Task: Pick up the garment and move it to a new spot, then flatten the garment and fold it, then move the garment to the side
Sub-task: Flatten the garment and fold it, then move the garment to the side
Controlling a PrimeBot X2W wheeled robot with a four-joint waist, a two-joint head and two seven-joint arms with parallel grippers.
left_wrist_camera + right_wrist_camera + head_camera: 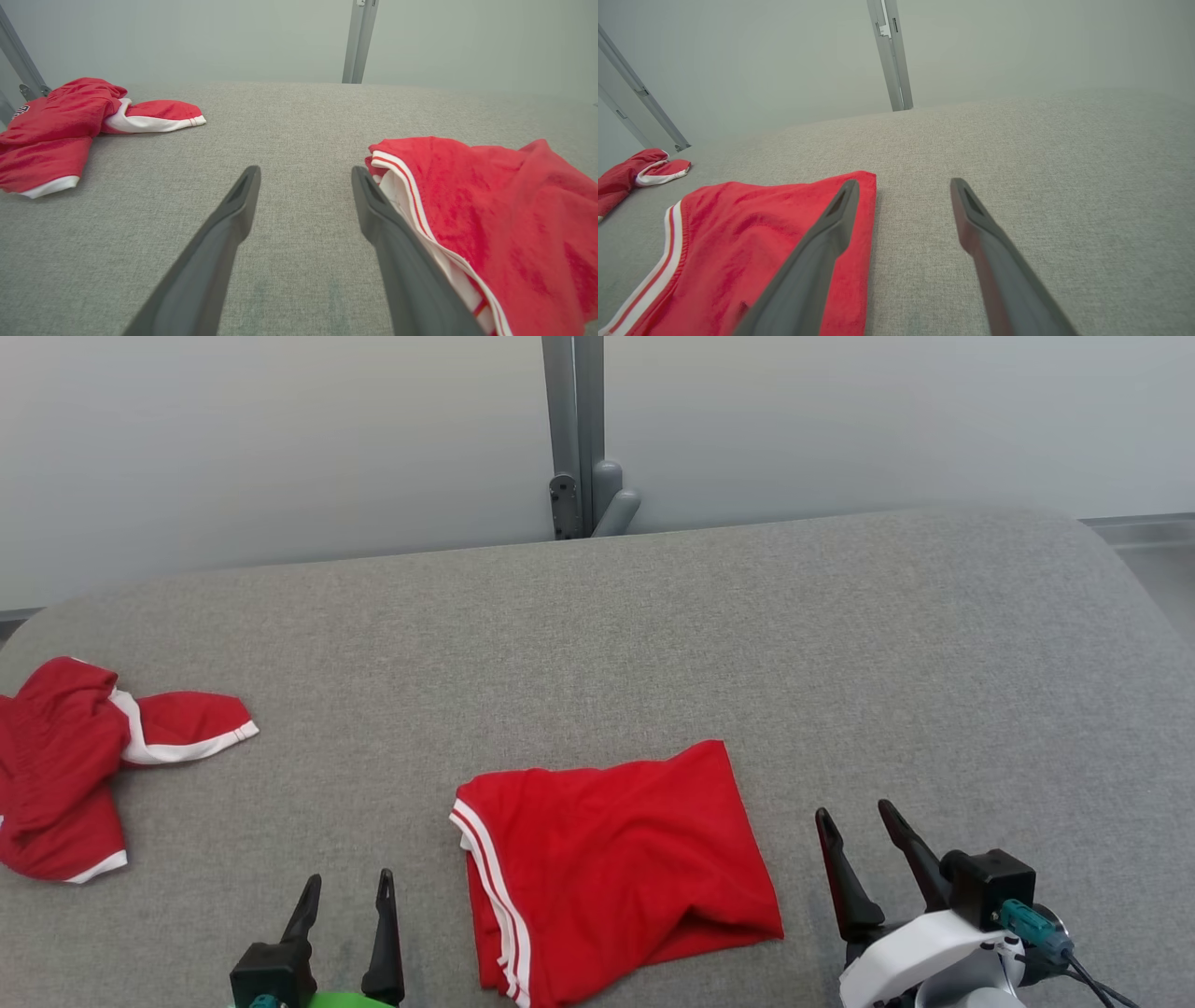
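Two red garments are counted, a folded garment [607, 868] between the left hand [350, 877] and the right hand [852, 808] and a crumpled garment [65, 765] well beyond the left hand, on one worktop [747, 644], with one post [574, 429].

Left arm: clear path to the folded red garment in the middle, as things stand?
Probably yes. The left gripper stands open beside the folded red garment, near its striped edge, with nothing between them but bare grey table. The crumpled red garment lies off to the other side.
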